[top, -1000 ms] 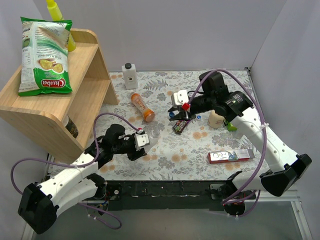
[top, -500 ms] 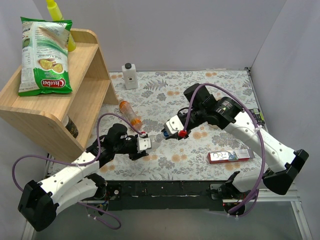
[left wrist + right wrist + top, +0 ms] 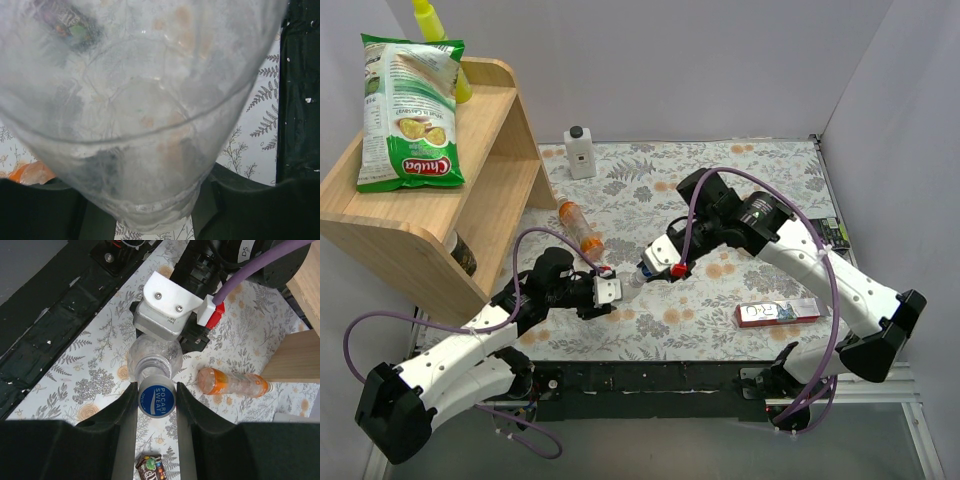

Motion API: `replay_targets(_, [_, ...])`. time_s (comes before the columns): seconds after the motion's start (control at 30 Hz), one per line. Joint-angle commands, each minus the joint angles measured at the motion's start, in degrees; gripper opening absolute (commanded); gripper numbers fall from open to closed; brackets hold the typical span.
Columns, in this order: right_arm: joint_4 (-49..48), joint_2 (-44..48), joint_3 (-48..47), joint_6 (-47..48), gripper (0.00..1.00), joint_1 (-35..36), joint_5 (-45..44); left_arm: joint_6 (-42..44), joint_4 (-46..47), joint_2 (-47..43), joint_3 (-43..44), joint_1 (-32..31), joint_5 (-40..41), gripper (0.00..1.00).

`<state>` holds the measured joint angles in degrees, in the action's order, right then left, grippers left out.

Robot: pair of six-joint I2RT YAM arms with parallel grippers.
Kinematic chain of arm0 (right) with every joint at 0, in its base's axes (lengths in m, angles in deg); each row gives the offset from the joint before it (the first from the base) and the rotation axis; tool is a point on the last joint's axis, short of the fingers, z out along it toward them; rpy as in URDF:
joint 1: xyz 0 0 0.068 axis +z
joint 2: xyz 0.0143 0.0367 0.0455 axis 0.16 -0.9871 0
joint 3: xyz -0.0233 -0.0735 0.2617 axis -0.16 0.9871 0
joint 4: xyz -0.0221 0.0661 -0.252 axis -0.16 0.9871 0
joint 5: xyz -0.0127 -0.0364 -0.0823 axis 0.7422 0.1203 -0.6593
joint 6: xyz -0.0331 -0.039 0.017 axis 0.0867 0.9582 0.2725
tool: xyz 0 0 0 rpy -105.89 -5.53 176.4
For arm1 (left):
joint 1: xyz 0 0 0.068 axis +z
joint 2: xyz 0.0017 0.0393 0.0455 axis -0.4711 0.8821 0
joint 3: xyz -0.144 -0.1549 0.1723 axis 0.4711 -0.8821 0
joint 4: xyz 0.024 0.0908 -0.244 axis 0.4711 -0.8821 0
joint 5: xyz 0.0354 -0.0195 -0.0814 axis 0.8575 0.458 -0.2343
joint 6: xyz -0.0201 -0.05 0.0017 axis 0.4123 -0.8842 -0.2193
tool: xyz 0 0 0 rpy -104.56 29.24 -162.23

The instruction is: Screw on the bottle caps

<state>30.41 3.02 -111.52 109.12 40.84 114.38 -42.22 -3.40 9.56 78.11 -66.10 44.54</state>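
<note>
My left gripper (image 3: 608, 290) is shut on a clear bottle (image 3: 140, 115) near its base and holds it tilted, mouth towards the right arm. The bottle fills the left wrist view. My right gripper (image 3: 655, 268) is shut on a blue cap (image 3: 156, 401) marked POCARI SWEAT. The cap sits at the mouth of the clear bottle (image 3: 152, 357); I cannot tell whether it is on the thread. An uncapped orange bottle (image 3: 578, 225) lies on its side behind the left gripper, and also shows in the right wrist view (image 3: 232, 382). No other clear bottle or cap shows.
A wooden shelf (image 3: 490, 170) with a chips bag (image 3: 410, 110) stands at the left. A white square bottle with black cap (image 3: 579, 152) stands at the back. A red and white box (image 3: 782, 311) lies front right. A candy packet (image 3: 150, 467) lies under my right gripper.
My right gripper has moved left and towards the front of the table with the blue cap, up to the mouth of the clear bottle in my left gripper. The orange bottle has shifted left.
</note>
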Motion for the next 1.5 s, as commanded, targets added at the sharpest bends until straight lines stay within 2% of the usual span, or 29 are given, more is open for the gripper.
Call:
replay_targets(0.0, [0.2,-1.3,-2.5,2.2,0.16,0.8,1.0,1.3,2.5,-1.5,2.7,-0.7,-2.2,0.00])
replay_targets(0.13, [2.9,-2.1,-3.6,3.3,0.15,1.0,1.5,-1.3,4.9,-1.3,2.6,-0.7,-1.5,0.00])
replay_targets(0.23, [4.6,-3.0,-4.6,3.9,0.15,1.0,1.4,-7.1,8.6,-1.2,2.0,-0.7,1.7,0.00])
replay_targets(0.57, [4.9,-3.3,-4.2,3.5,0.15,1.0,0.9,-5.6,11.4,-2.2,1.0,-0.7,0.4,0.00])
replay_targets(0.8, [2.5,-3.3,-2.9,-0.5,0.14,0.9,-0.5,-5.6,23.0,-9.1,-6.5,-0.8,2.5,0.00])
replay_targets(1.0, [0.7,-3.5,-1.5,-3.1,0.14,0.9,-1.2,-6.5,25.4,-6.6,-5.6,-0.8,3.9,0.00])
replay_targets(1.23, [7.2,-7.5,-7.4,-0.9,0.11,2.1,-6.2,-7.1,25.2,-3.0,-2.8,-1.1,6.7,0.00])
replay_targets(1.47, [10.3,-9.4,-8.8,-0.9,0.09,2.9,-10.0,-8.3,27.8,-4.2,-4.9,-1.1,7.6,0.00])
